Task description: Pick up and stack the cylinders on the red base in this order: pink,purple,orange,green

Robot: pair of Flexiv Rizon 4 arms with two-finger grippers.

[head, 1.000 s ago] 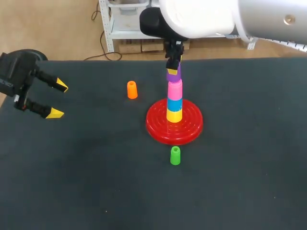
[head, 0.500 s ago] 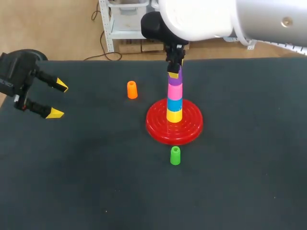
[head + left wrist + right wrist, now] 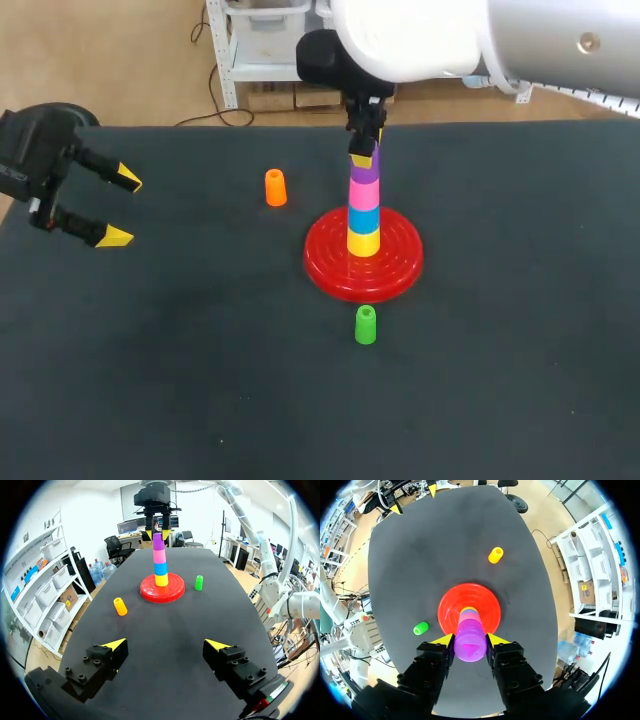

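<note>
Dark table [image 3: 150, 380]; yellow cylinder [image 3: 363, 242] upright near its middle, blue cylinder [image 3: 363, 217] directly on top.

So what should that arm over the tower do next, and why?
Probably open the right gripper and lift clear: the purple cylinder it grips looks seated on the pink cylinder, and the orange cylinder comes next.

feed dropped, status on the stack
Right tool shut on purple cylinder atop pink cylinder. Left tool open, off to side. Orange cylinder, green cylinder loose on table.
</note>
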